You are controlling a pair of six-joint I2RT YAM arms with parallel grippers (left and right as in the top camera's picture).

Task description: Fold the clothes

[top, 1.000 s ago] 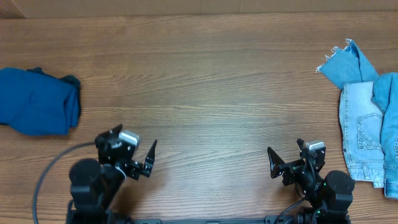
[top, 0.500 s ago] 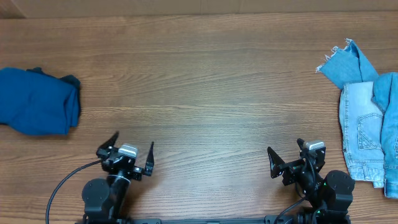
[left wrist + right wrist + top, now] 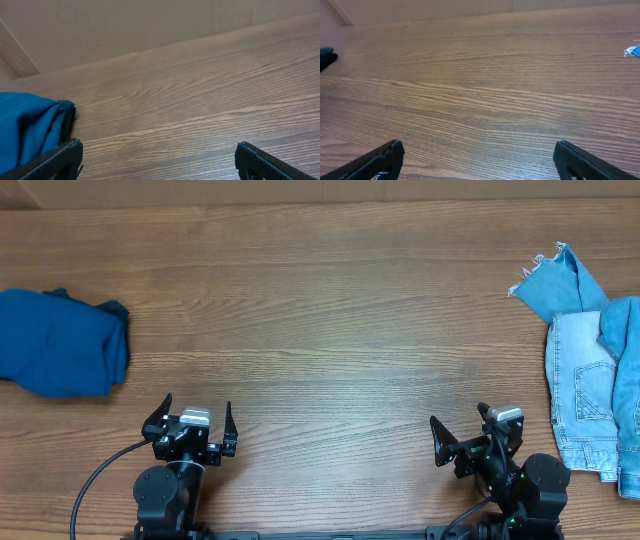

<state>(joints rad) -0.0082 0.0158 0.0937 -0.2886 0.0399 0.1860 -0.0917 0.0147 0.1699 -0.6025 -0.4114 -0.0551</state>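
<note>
**Clothes at both ends of the table, both grippers open and empty**

At the far left a crumpled blue garment (image 3: 60, 357) lies on the table (image 3: 330, 310), bunched with its longer side running left to right. The left gripper (image 3: 194, 418) sits at the near edge with its jaws spread wide and nothing between them. The garment lies ahead of it and off to its left, near but not touching; its wrist view shows the garment (image 3: 30, 132) just past the left finger.

The middle of the table is bare wood. The right gripper (image 3: 460, 432) is likewise wide open and empty. The denim pile (image 3: 580, 395) lies to its right, running front to back along the table's edge, with a frayed corner (image 3: 540, 272) pointing inward.

Each arm is nearer to its own side's clothes, so the blue garment looks to be the left arm's reach.
</note>
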